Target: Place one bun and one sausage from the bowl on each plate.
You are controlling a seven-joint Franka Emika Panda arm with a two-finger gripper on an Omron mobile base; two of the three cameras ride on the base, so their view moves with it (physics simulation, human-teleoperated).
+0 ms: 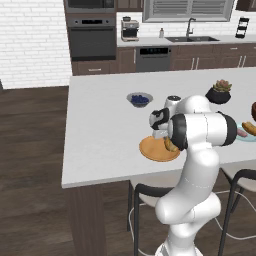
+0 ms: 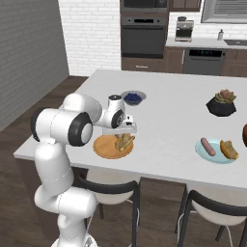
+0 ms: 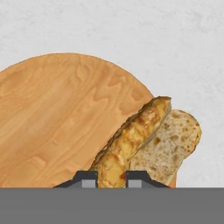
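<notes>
counter (image 2: pixel 164 116): we see a pale island top carrying everything below.
arm: rises from the base and folds low over the counter's near edge; its elbow blocks part of the wooden plate in the left base view.
bowl (image 1: pixel 254 111): we get only a dark sliver at the right frame edge, cut off; contents not readable.
wooden plate (image 2: pixel 103 147): orange-tan, near the counter's front edge, directly under the hand.
blue plate (image 2: pixel 212 153): pale, well apart from the wooden plate, toward the right; partly cut by the frame edge in the left base view.
plant pot (image 2: pixel 222 105): black, behind the blue plate.
blueberry bowl (image 2: pixel 132 98): small grey, behind the wooden plate.
bun on blue plate (image 2: pixel 229 149): lies beside the sausage (image 2: pixel 208 146), long axes roughly parallel, both running front to back.
bun in hand (image 3: pixel 144 140): split open, long axis running diagonally up-right from the fingertips in the hand view; far end reaches past the wooden plate's edge there. We can't tell if it touches the plate.
gripper (image 3: pixel 111 179): we see both fingertips pressed against the bun's near end, clamped on it.
</notes>
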